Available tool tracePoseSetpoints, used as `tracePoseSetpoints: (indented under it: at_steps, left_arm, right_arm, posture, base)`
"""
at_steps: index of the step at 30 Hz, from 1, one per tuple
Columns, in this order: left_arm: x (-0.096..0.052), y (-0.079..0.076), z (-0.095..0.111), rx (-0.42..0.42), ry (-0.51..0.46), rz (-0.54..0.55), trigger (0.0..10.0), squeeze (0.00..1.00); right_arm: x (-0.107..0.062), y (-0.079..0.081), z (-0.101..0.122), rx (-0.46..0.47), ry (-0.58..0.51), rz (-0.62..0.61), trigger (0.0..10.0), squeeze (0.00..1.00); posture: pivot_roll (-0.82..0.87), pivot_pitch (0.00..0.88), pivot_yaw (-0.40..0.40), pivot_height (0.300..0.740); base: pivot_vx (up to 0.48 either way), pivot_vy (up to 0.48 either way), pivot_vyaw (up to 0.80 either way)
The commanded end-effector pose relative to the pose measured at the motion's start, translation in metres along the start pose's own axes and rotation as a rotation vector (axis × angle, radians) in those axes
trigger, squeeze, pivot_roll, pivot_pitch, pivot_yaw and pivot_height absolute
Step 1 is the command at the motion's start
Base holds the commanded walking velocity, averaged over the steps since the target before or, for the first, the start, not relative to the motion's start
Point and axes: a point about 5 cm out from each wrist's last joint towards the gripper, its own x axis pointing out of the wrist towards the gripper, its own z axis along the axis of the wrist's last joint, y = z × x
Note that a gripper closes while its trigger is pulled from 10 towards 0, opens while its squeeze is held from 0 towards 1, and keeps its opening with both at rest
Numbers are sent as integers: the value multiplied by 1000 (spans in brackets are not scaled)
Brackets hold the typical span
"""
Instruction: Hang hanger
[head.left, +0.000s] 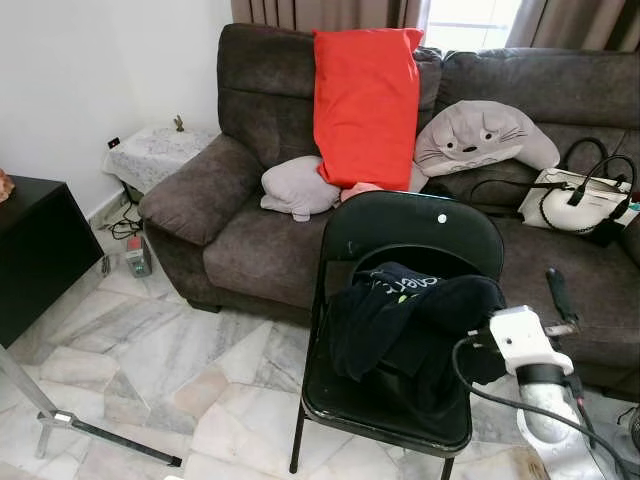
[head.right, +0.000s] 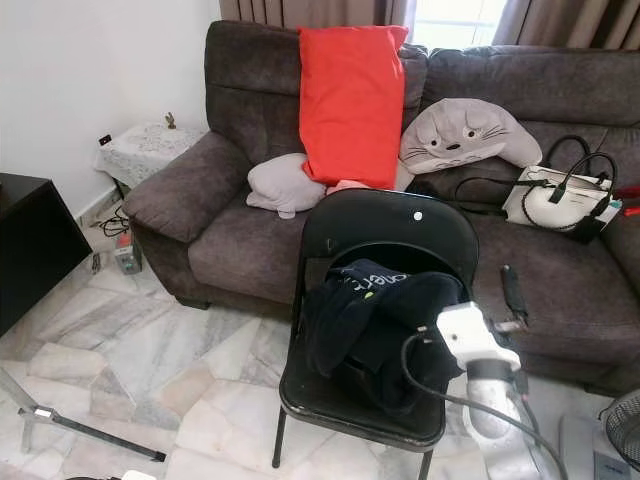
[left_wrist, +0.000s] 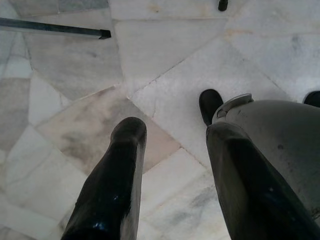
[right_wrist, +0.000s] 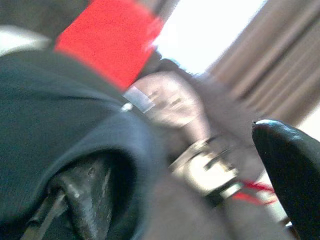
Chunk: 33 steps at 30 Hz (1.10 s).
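Home living rm. Big dark grey sofa (head.left: 300, 120) w/ red cushion (head.left: 365, 95), grey plush pillow (head.left: 480, 135) & a white handbag (head.left: 585, 200) on the seat. Curtains (head.left: 320, 12) & bright window behind. Small side table (head.left: 155, 150) w/ lace cloth in the corner, wall socket beside it. Marble tile floor (head.left: 150, 350). Black folding chair (head.left: 410, 230) w/ dark clothes (head.left: 410, 310) heaped on it stands before the sofa.

Both head cameras look forward and down on one folding chair (head.left: 400, 330) before the sofa (head.left: 250, 230); the left wrist camera faces the marble floor (left_wrist: 165, 45), the right sits close against dark clothing (right_wrist: 55, 130)
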Motion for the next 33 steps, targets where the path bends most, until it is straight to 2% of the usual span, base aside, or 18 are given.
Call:
tracePoseSetpoints:
  at_steps: [1,2,4,5,6,8,10,11,13,16,18,19,20,23,26,28,31,33]
  left_arm:
    - [-1,2,-4,13,11,-4,10000,0]
    - [-1,2,-3,13,10,-5,10000,0]
    - [-1,2,-3,14,10,-4,10000,0]
    - [-1,2,-3,16,11,-4,10000,0]
    - [-1,2,-3,16,11,-4,10000,0]
    - [-1,2,-3,20,12,-5,10000,0]
    - [-1,2,-3,18,11,-5,10000,0]
    - [-1,2,-3,16,9,-2,10000,0]
    - [-1,3,-3,15,8,0,10000,0]
    - [-1,3,-3,15,8,1,10000,0]
    - [-1,3,-4,16,10,0,10000,0]
    - [-1,2,-4,20,10,-3,10000,0]
    - [-1,2,-4,20,10,-3,10000,0]
    - [-1,2,-3,17,8,-4,10000,0]
    - [-1,2,-3,20,9,-6,10000,0]
    - [-1,2,-3,24,12,-9,10000,0]
    - [-1,2,-3,28,11,-15,10000,0]
    - [-1,2,-3,29,10,-14,10000,0]
  right_arm:
    - [-17,20,-20,-19,107,88,10000,0]
    - [-24,25,-24,-3,126,78,10000,0]
    - [-28,27,-25,3,147,61,10000,0]
    - [-31,32,-32,31,209,54,10000,0]
    - [-31,32,-32,31,209,54,10000,0]
    - [-33,36,-37,75,264,51,10000,0]
    - [-28,34,-34,135,263,15,10000,0]
    - [-16,14,-15,119,122,-111,10000,0]
    - [-6,-8,8,89,-29,-245,10000,0]
    - [-1,-23,22,60,-110,-313,10000,0]
    - [1,-13,14,48,-56,-222,10000,0]
    - [-5,0,0,60,27,-155,10000,0]
    - [-5,0,0,60,27,-155,10000,0]
    - [-21,25,-25,119,198,-37,10000,0]
    - [-25,35,-26,111,225,27,10000,0]
    - [-23,36,-22,107,204,31,10000,0]
    - [-9,20,-7,121,111,-59,10000,0]
    - [-3,19,-3,112,103,-56,10000,0]
  posture:
    - [43,7,37,740]
    - [43,7,37,740]
    - [41,11,42,740]
    - [32,11,45,740]
    - [32,11,45,740]
    - [37,8,45,740]
    - [50,11,44,740]
    - [50,13,42,740]
    - [48,13,42,740]
    - [42,10,44,740]
    - [38,10,45,740]
    - [39,8,42,740]
    - [39,8,42,740]
    - [47,12,41,740]
    - [42,15,43,740]
    - [42,15,43,740]
    - [39,10,43,740]
    - [39,10,40,740]
  base:
    - [0,0,0]
    - [0,0,0]
    - [0,0,0]
    - [0,0,0]
    - [0,0,0]
    - [0,0,0]
    - [0,0,0]
    - [0,0,0]
    - [0,0,0]
    - [0,0,0]
    - [0,0,0]
    - [0,0,0]
    - [0,0,0]
    - [0,0,0]
    - [0,0,0]
    - [0,0,0]
    - [0,0,0]
    - [0,0,0]
